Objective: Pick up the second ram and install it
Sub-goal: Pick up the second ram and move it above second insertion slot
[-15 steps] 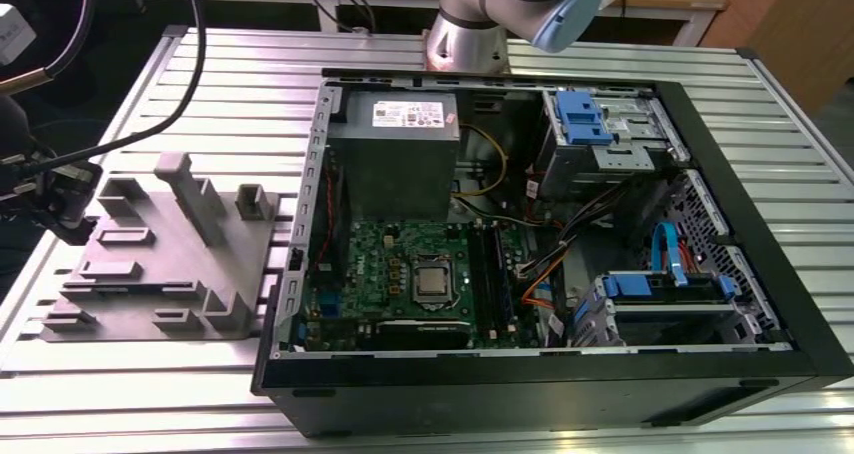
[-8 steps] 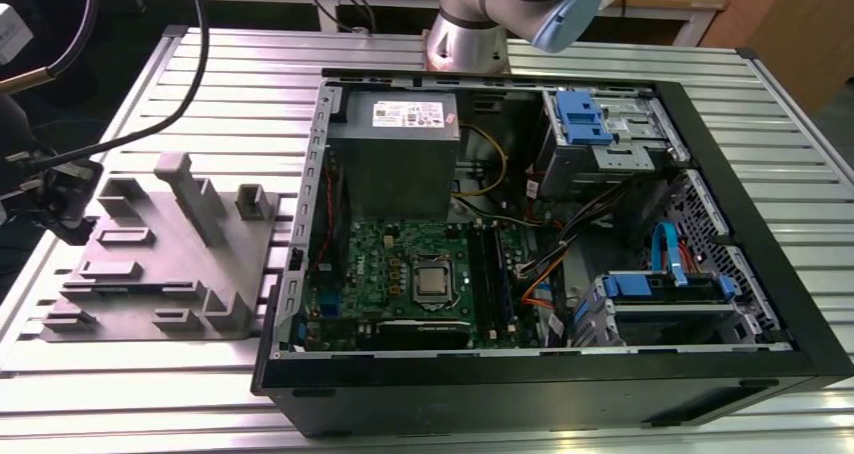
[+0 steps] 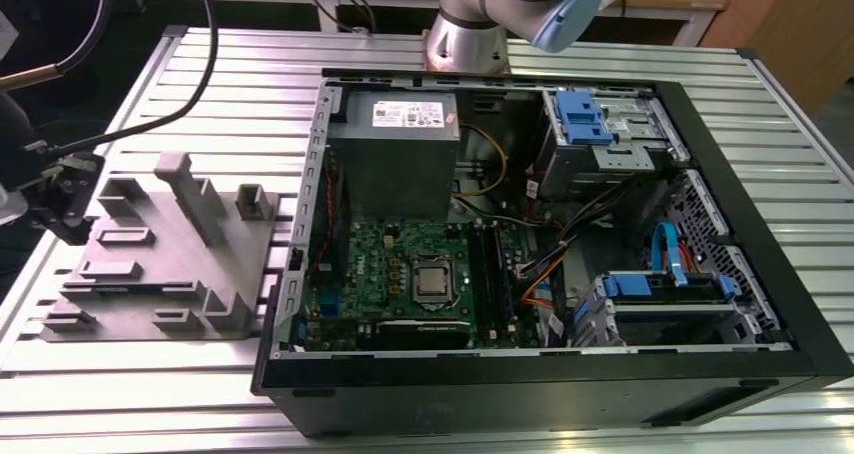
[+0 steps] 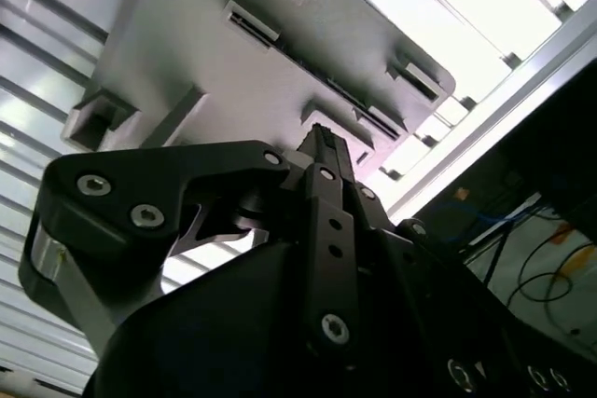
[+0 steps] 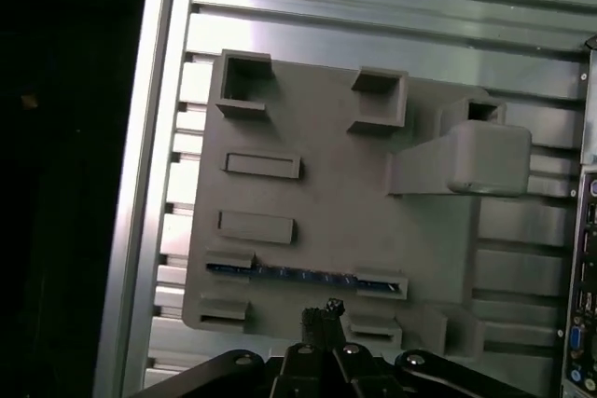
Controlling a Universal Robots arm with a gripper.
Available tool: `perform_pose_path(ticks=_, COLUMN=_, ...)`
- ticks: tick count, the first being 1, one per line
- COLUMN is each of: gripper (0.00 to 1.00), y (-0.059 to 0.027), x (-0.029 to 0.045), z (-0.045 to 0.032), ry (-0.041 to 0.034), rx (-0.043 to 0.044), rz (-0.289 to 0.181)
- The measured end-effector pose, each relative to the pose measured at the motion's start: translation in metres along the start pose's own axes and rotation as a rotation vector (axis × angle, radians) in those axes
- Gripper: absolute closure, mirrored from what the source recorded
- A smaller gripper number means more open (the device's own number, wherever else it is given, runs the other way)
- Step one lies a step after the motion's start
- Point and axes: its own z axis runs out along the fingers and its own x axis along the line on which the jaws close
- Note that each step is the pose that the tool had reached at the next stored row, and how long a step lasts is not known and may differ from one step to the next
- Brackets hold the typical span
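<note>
The second ram (image 5: pixel 298 274) is a thin dark strip with a blue edge. It stands on edge in a long slot of the grey tray (image 5: pixel 326 193). In the second wrist view the second ram (image 4: pixel 322 81) shows as a dark line across the tray (image 4: pixel 187 53). My gripper (image 5: pixel 322 312) hovers above the tray close beside that slot, fingers shut together with nothing between them. The gripper (image 4: pixel 322 137) is clear of the stick. In the exterior view the gripper (image 3: pixel 74 224) hangs at the left edge of the tray (image 3: pixel 160 264).
The open computer case (image 3: pixel 534 234) lies to the exterior view's right of the tray, with the green motherboard (image 3: pixel 400 274) and its black slots (image 3: pixel 487 274) inside. Upright grey blocks (image 3: pixel 200 204) rise from the tray. Cables (image 3: pixel 200 64) trail over the ribbed metal table (image 3: pixel 240 74).
</note>
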Motion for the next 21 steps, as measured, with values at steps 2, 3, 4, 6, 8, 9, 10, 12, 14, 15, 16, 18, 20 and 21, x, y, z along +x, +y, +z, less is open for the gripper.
perform_pose_path(ticks=2, gripper=0.93, y=0.0, x=0.0, z=0.0001, ry=0.0018, rx=-0.001, rz=-0.037)
perform_pose_path(ticks=3, gripper=0.93, y=0.0, x=0.0, z=0.0003, ry=0.0025, rx=-0.0016, rz=-0.055)
perform_pose_path(ticks=4, gripper=0.93, y=0.0, x=0.0, z=0.0004, ry=0.0033, rx=-0.002, rz=-0.073)
perform_pose_path(ticks=6, gripper=0.93, y=0.0, x=0.0, z=0.0005, ry=0.0049, rx=-0.003, rz=-0.109)
perform_pose_path(ticks=8, gripper=0.93, y=0.0, x=0.0, z=0.0007, ry=0.0066, rx=-0.004, rz=-0.145)
perform_pose_path(ticks=9, gripper=0.93, y=0.0, x=0.0, z=0.0008, ry=0.0075, rx=-0.0046, rz=-0.165)
perform_pose_path(ticks=10, gripper=0.93, y=0.0, x=0.0, z=0.0009, ry=0.0083, rx=-0.0051, rz=-0.183)
perform_pose_path(ticks=12, gripper=0.93, y=0.0, x=0.0001, z=0.0011, ry=0.0099, rx=-0.0061, rz=-0.219)
perform_pose_path(ticks=14, gripper=0.93, y=0.0, x=0.0, z=0.0013, ry=0.0115, rx=-0.0071, rz=-0.255)
perform_pose_path(ticks=15, gripper=0.93, y=-0.0001, x=0.0001, z=0.0014, ry=0.0123, rx=-0.0076, rz=-0.273)
perform_pose_path(ticks=16, gripper=0.93, y=-0.0001, x=0.0001, z=0.0015, ry=0.0132, rx=-0.0081, rz=-0.292)
perform_pose_path(ticks=18, gripper=0.93, y=0.0, x=0.0001, z=0.0016, ry=0.0148, rx=-0.0092, rz=-0.327)
perform_pose_path(ticks=20, gripper=0.93, y=-0.0001, x=0.0001, z=0.0018, ry=0.0164, rx=-0.0101, rz=-0.363)
perform_pose_path(ticks=21, gripper=0.93, y=-0.0001, x=0.0001, z=0.0019, ry=0.0172, rx=-0.0106, rz=-0.381)
